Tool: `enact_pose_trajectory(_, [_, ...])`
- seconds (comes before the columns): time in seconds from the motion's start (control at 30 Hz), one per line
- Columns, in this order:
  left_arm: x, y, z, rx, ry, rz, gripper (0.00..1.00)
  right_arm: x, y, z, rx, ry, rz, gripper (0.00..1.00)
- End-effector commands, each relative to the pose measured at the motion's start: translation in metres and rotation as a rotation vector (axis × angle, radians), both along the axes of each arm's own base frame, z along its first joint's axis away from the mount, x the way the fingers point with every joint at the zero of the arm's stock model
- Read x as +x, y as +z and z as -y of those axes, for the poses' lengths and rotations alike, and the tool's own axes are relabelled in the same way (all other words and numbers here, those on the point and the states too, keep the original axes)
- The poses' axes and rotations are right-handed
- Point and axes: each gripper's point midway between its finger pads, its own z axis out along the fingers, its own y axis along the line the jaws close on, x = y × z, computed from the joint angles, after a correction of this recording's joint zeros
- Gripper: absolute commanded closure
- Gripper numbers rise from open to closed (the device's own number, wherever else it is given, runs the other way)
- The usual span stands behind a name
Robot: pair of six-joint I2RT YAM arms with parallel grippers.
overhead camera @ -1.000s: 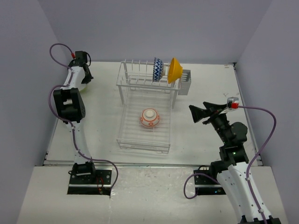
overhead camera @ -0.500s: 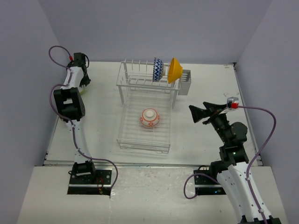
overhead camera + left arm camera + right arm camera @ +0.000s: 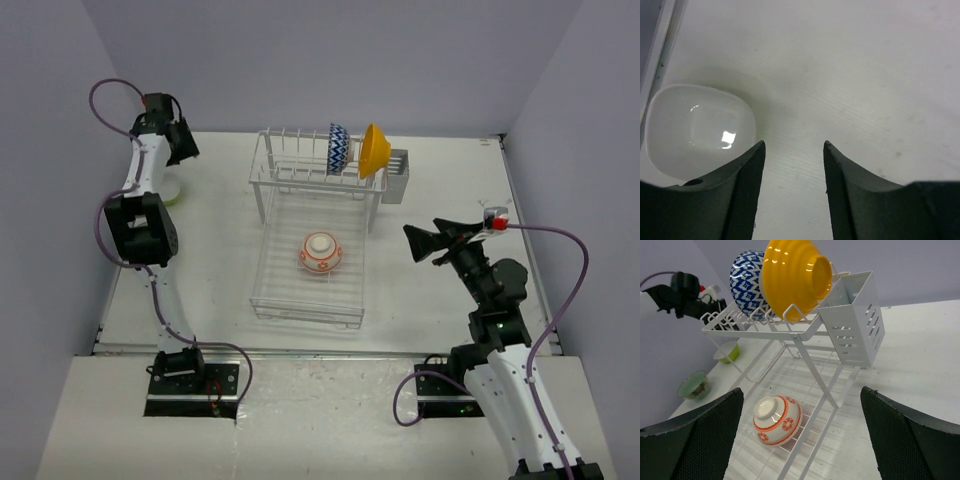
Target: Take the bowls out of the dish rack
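Note:
The white wire dish rack (image 3: 266, 180) stands mid-table. On its upper tier a blue-and-white zigzag bowl (image 3: 338, 150) (image 3: 746, 277) and an orange-yellow bowl (image 3: 374, 150) (image 3: 795, 277) lean on edge. A white bowl with orange-red pattern (image 3: 321, 252) (image 3: 776, 421) lies upside down on the lower tray. A lime green bowl (image 3: 171, 189) (image 3: 727, 351) and a mint green bowl (image 3: 694, 385) sit on the table at the far left. My left gripper (image 3: 165, 140) (image 3: 792, 150) hangs open just right of a pale-insided bowl (image 3: 697, 130), with bare table between its fingers. My right gripper (image 3: 420, 243) (image 3: 800, 392) is wide open, right of the rack.
The grey cutlery holder (image 3: 396, 175) (image 3: 855, 322) hangs on the rack's right end. Walls close in the table at the back and on both sides. In the top view the left arm (image 3: 140, 225) covers the mint bowl.
My left gripper has opened and pulled up and back from the lime green bowl, which stays on the table. The right arm has not moved.

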Motion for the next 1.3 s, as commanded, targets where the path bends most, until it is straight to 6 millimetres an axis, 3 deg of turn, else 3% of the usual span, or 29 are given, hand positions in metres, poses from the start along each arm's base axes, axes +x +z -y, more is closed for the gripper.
enact_pose_trajectory(0.0, [0.019,0.186,0.058,-0.135,-0.198,0.473,0.48,0.004,0.009,0.003,-0.006,-0.023,0.031,0.01])
enact_pose_trajectory(0.03, [0.013,0.19,0.073,-0.217,-0.233,0.494,0.45,0.005,0.008,0.004,-0.007,-0.029,0.027,0.01])
enact_pose_trajectory(0.13, [-0.021,0.243,0.151,-0.539,-0.509,0.624,0.4,0.009,0.013,0.007,-0.014,-0.054,0.019,0.01])
enact_pose_trajectory(0.17, [-0.025,0.261,0.163,-0.56,-0.557,0.691,0.39,0.013,0.007,0.009,-0.022,-0.065,-0.016,0.01])
enact_pose_trajectory(0.2, [-0.041,0.269,0.188,-0.62,-0.595,0.694,0.38,0.016,0.008,0.012,-0.025,-0.086,-0.027,0.01])
enact_pose_trajectory(0.23, [-0.051,0.278,0.204,-0.655,-0.654,0.702,0.38,0.019,0.017,0.014,-0.025,-0.102,-0.024,0.03])
enact_pose_trajectory(0.27, [-0.06,0.291,0.224,-0.677,-0.714,0.73,0.37,0.026,0.004,0.016,-0.04,-0.115,-0.087,0.05])
enact_pose_trajectory(0.37, [-0.086,0.299,0.284,-0.85,-0.882,0.691,0.36,0.032,0.005,0.017,-0.05,-0.129,-0.126,0.07])
enact_pose_trajectory(0.47, [-0.099,0.3,0.319,-0.945,-0.962,0.658,0.37,0.038,-0.001,0.02,-0.051,-0.15,-0.163,0.06])
enact_pose_trajectory(0.6, [-0.108,0.282,0.368,-1.018,-1.036,0.575,0.39,0.039,-0.003,0.022,-0.058,-0.162,-0.179,0.05])
enact_pose_trajectory(0.87, [-0.12,0.261,0.421,-1.051,-1.099,0.497,0.4,0.035,-0.007,0.024,-0.065,-0.171,-0.17,0.04])
enact_pose_trajectory(1.03, [-0.12,0.256,0.431,-1.035,-1.095,0.473,0.41,0.033,-0.008,0.024,-0.064,-0.17,-0.167,0.04])
enact_pose_trajectory(1.27, [-0.12,0.256,0.428,-1.004,-1.071,0.456,0.46,0.031,-0.006,0.024,-0.06,-0.164,-0.154,0.04])
